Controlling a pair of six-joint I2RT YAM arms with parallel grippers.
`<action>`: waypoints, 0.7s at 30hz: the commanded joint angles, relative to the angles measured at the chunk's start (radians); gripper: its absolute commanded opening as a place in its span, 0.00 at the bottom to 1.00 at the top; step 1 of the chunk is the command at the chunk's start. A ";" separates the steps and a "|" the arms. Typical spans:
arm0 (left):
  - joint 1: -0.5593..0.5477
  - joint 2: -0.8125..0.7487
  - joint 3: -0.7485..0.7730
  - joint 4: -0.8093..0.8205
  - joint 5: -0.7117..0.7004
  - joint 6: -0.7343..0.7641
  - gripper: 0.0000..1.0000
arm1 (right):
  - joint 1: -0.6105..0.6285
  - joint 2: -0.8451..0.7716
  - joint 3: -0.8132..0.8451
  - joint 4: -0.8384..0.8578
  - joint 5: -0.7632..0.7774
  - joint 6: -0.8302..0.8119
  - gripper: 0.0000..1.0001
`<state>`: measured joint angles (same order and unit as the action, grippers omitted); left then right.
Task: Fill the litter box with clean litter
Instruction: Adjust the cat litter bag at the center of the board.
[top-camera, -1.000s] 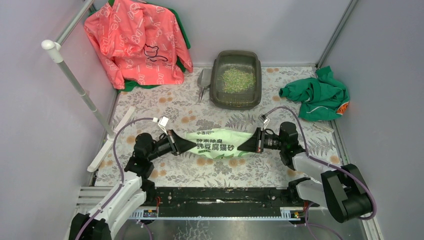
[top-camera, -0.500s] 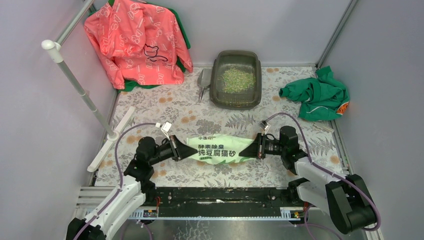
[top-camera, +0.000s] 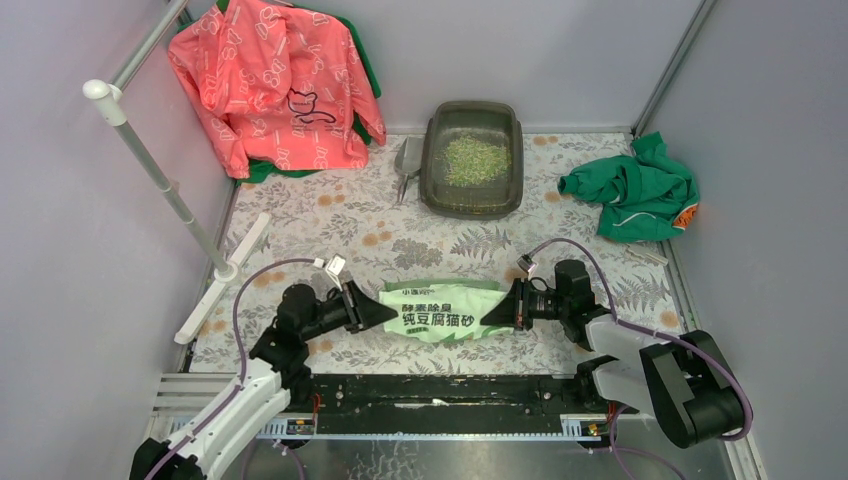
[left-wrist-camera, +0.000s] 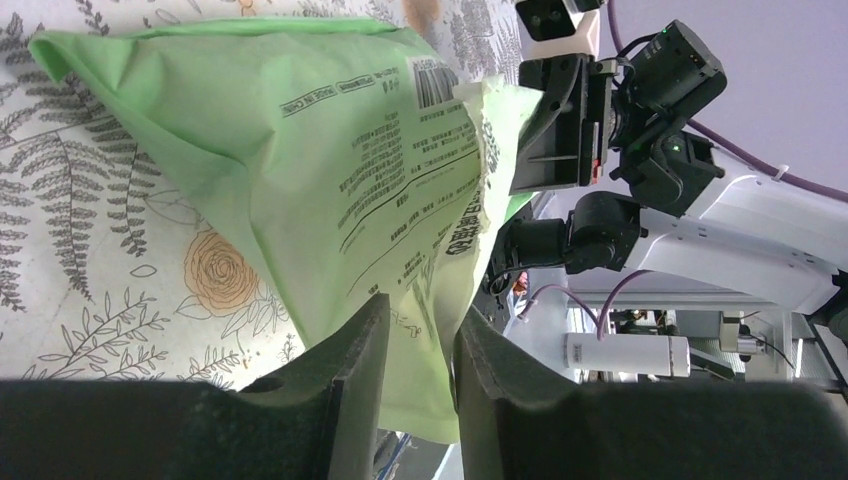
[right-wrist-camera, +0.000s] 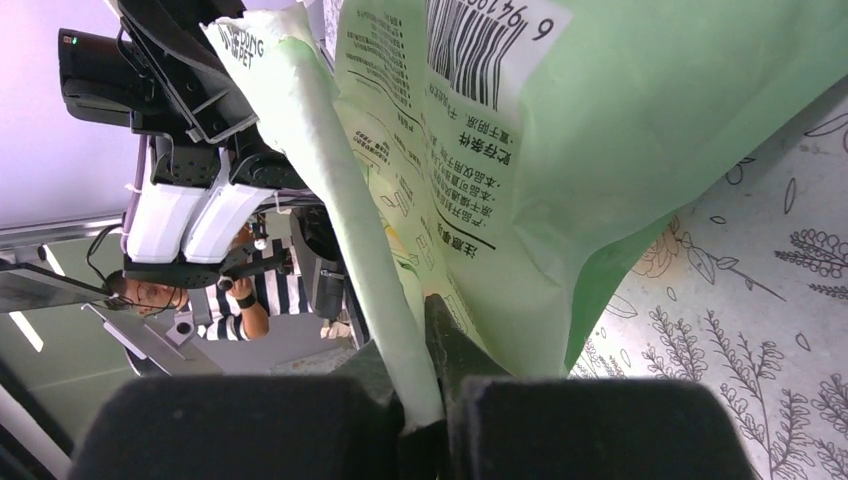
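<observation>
The dark grey-olive litter box (top-camera: 432, 178) stands at the back of the floral mat, with a heap of pale green and beige litter (top-camera: 476, 158) in it. A light green printed bag (top-camera: 445, 310) lies slack across the mat near the front, far from the box. My left gripper (top-camera: 387, 313) holds the bag's left end; in the left wrist view the bag (left-wrist-camera: 330, 150) passes between its slightly parted jaws (left-wrist-camera: 422, 312). My right gripper (top-camera: 492, 312) is shut tight on a folded edge of the bag (right-wrist-camera: 600, 150), as the right wrist view (right-wrist-camera: 412, 335) shows.
A small grey scoop (top-camera: 407, 165) lies left of the box. A pink garment (top-camera: 275, 85) hangs at the back left and a green garment (top-camera: 632, 195) lies at the right. A white pole (top-camera: 160, 170) slants along the left wall.
Both grippers have moved the bag toward the near edge. The bag is still about as long and smooth between them.
</observation>
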<state>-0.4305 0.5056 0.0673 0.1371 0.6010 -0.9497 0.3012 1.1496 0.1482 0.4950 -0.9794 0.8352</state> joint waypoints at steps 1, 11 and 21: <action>-0.026 0.018 -0.034 0.096 -0.016 -0.040 0.37 | -0.007 0.005 0.007 -0.027 0.013 -0.046 0.00; -0.151 0.083 -0.061 0.173 -0.123 -0.061 0.36 | -0.007 0.011 -0.028 0.038 0.007 -0.025 0.00; -0.163 0.067 -0.108 0.100 -0.125 0.007 0.00 | -0.007 0.039 0.018 -0.074 0.013 -0.110 0.01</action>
<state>-0.5831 0.6098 0.0139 0.2764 0.5072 -0.9970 0.3004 1.1660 0.1272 0.4946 -0.9779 0.7956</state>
